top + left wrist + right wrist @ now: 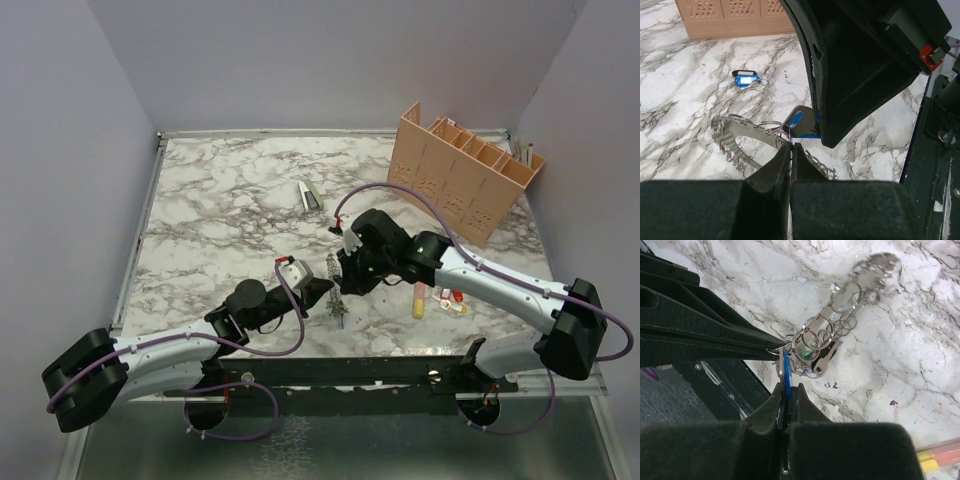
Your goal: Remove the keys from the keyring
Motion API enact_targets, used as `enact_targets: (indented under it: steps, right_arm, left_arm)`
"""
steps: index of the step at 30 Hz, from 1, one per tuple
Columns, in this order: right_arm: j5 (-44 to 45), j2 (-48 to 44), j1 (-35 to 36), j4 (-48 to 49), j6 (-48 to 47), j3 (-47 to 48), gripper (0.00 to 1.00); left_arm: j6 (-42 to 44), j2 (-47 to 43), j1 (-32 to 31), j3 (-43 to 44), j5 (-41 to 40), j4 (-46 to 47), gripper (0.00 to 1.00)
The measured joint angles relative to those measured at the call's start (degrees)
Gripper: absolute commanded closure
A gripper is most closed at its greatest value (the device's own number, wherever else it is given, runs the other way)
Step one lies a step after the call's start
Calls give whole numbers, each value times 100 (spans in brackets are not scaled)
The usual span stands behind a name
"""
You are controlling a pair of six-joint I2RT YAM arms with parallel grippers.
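The keyring (731,134), a wide grey coiled ring, hangs well above the table between both grippers; in the top view (335,292) it sits at front centre. My left gripper (790,146) is shut on the keyring's band where several small split rings hang. My right gripper (788,386) is shut on a key's blue head (785,365), which still hangs from the keyring (860,277). The left fingers (715,340) reach in from the left, their tip touching the blue key. A green key head (804,351) shows among the small rings. The right gripper's body (860,60) fills the upper right of the left wrist view.
A separate key with a blue tag (746,79) lies on the marble. A peach organiser box (465,170) stands at the back right. A yellow marker (419,298) and a bunch with red and yellow tags (452,300) lie right of the grippers. A small silver-green object (310,193) lies behind.
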Motion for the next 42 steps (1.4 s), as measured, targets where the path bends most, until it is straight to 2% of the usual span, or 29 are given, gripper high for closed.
enact_targets:
  steps: [14, 23, 34, 42]
  right_arm:
    - [-319, -127, -431, 4, 48, -144, 100]
    - [-417, -234, -459, 39, 96, -234, 100]
    - [-592, -114, -476, 232, 103, -509, 99]
    - [-695, -116, -503, 232, -4, -509, 100]
  left_arm:
    - [-66, 98, -2, 0, 105, 146, 100]
    - [-111, 407, -2, 33, 238, 332, 100]
    - [-125, 114, -2, -304, 393, 514, 100]
    - [-470, 282, -9, -367, 391, 645, 72]
